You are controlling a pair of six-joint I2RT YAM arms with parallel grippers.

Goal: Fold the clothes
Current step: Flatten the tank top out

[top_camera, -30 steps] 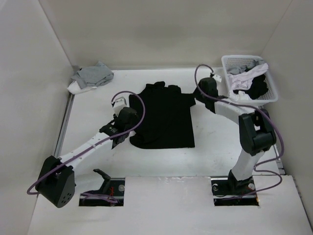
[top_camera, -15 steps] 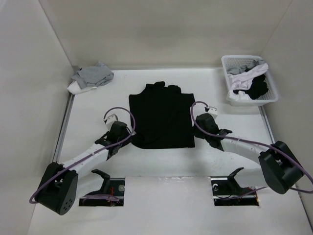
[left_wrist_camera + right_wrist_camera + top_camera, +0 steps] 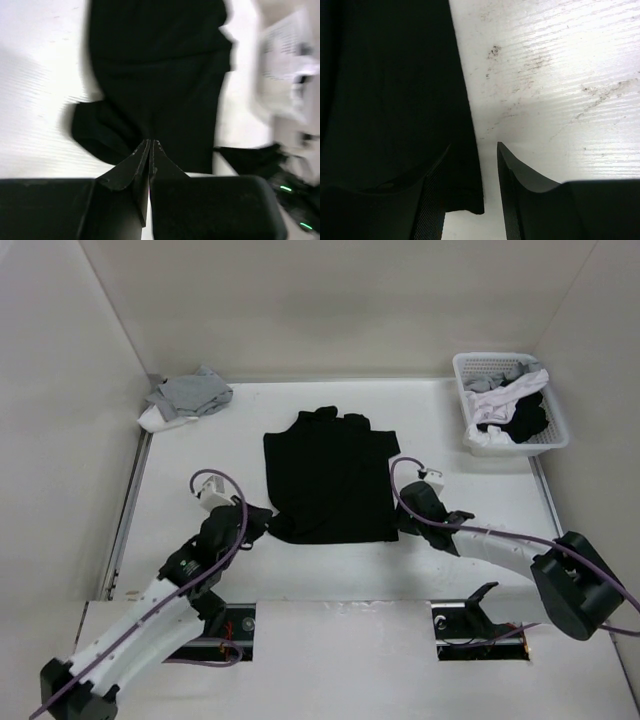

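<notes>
1. the black t-shirt (image 3: pixel 330 480) is lying flat, left of the white basket (image 3: pixel 520 449).
2. it is looking soft and floppy; pinching its near corners is looking best.
3. the left gripper (image 3: pixel 150 143) is sitting pressed together at the corner far from the basket.
4. the right gripper (image 3: pixel 473 146) is sitting spread around the basket-side corner.

— How is the black T-shirt (image 3: pixel 330 480) lying?
— It is lying flat in the middle of the white surface (image 3: pixel 200 460), forming a block about as broad as it is tall, with the collar pointing to the far side.
— Is it sitting neatly?
— Mostly. Its right edge is running straight, but the near left corner is bunching outward and the collar end is rumpling.
</notes>
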